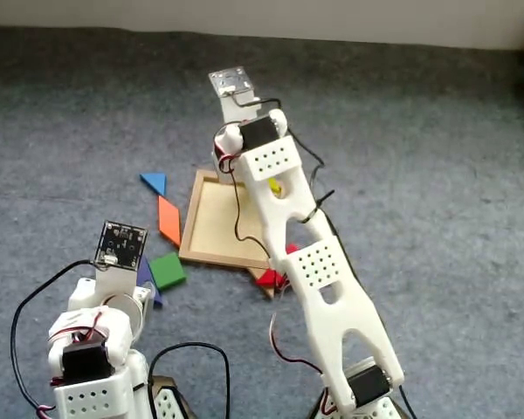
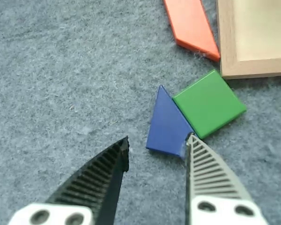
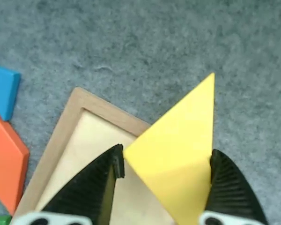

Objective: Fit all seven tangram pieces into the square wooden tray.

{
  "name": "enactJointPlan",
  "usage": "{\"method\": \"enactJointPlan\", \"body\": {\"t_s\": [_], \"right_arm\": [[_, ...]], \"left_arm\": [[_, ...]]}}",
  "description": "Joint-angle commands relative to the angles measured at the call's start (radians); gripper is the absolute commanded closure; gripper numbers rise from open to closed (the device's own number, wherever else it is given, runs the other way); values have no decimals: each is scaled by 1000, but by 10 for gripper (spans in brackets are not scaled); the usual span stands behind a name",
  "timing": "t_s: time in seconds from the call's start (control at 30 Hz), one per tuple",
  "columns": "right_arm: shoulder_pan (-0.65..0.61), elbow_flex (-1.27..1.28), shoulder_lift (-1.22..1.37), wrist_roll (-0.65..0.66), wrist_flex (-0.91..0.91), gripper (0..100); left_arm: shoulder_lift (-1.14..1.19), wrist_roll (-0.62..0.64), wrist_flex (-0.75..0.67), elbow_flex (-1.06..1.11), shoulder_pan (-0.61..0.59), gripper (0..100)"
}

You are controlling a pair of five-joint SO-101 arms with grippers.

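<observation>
Yellow triangular piece — clamped in the right claw — hangs partly over the square wooden tray. The left claw gapes empty.

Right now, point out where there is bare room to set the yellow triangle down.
The wooden tray is bare inside where it shows, and so is the carpet to its right. Crowded: its left side, with the blue triangle, orange parallelogram and green square, and its near corner, with a red piece.

Grey carpet (pale wall behind)
</observation>
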Motion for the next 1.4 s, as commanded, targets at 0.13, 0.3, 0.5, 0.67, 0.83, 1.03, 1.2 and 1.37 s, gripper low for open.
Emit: {"method": "enactJointPlan", "body": {"t_s": [0.13, 0.3, 0.5, 0.67, 0.83, 1.03, 1.2, 1.37], "right_arm": [[-30, 351, -372, 18, 21, 793], [-41, 673, -568, 17, 13, 789], [-47, 820, -545, 11, -53, 789], [-47, 819, -481, -77, -107, 789], [-47, 819, -446, -173, -133, 789], [-51, 819, -406, -195, -122, 718], [-53, 808, -407, -193, -82, 649], [-79, 691, -406, -192, -1, 649]], "left_arm": [[-1, -6, 0, -5, -13, 793], [-1, -6, 0, -5, -13, 793], [-1, -6, 0, -5, -13, 793], [-1, -6, 0, -5, -13, 793], [-1, -6, 0, -5, -13, 793], [-1, -6, 0, -5, -13, 793], [-1, -6, 0, -5, -13, 793], [-1, -6, 0, -5, -13, 793]]}}
